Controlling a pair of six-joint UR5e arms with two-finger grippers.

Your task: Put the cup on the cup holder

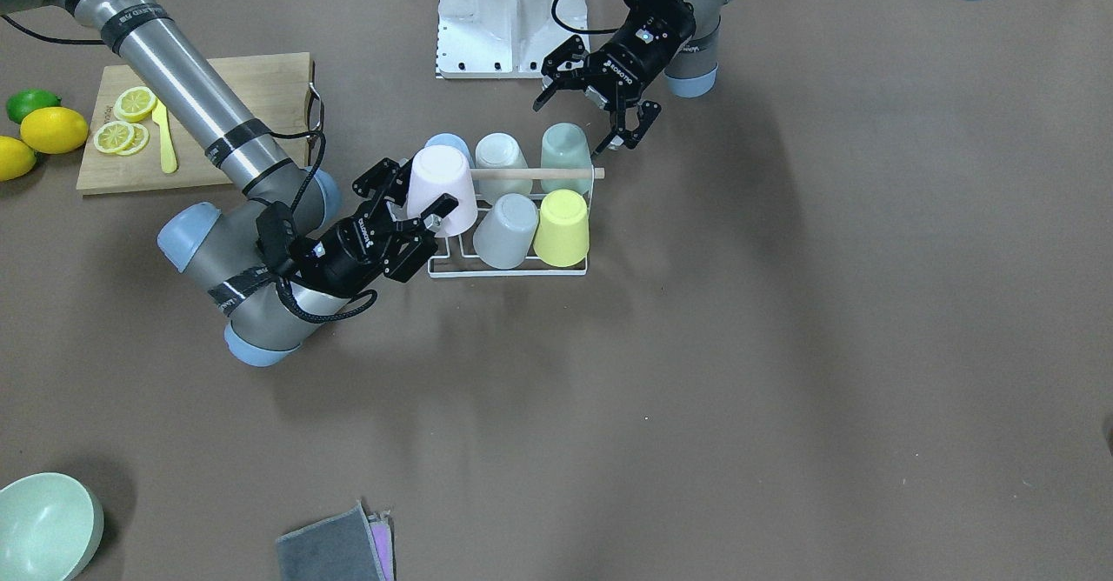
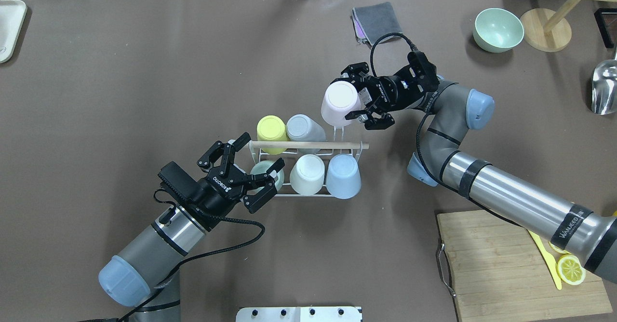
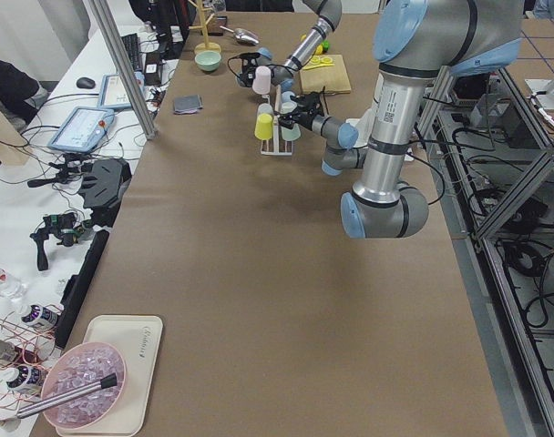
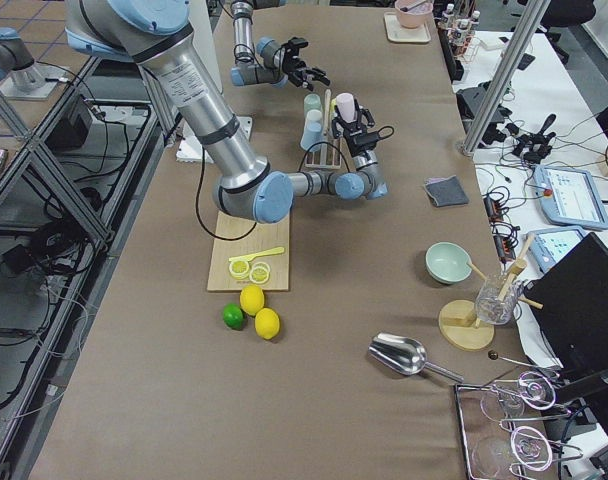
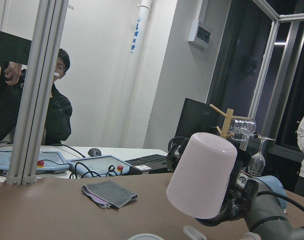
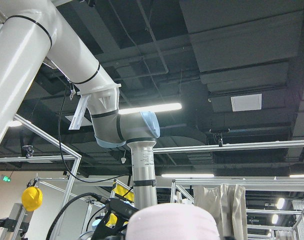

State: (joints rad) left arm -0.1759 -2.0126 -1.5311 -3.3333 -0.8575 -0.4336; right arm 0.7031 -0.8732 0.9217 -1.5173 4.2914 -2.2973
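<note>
Right pincer clasps an upturned pink cup over the rack's bare prong, toward the bench's far edge. Left pincer gapes wide. The cup is likely light, rigid, slick plastic; hold across its wall.

table brown | on it: cup holder, cutting board, bowl, cloth, lime

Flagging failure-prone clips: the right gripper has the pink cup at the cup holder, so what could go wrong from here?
1. The pink cup in the right gripper hangs tilted beside the grey cup; lowering it could miss the prong or knock that neighbour.
2. Nothing grips the cup holder; a push might slide or tip it.
3. The open left gripper sits close to the green cup and could bump it.
</note>
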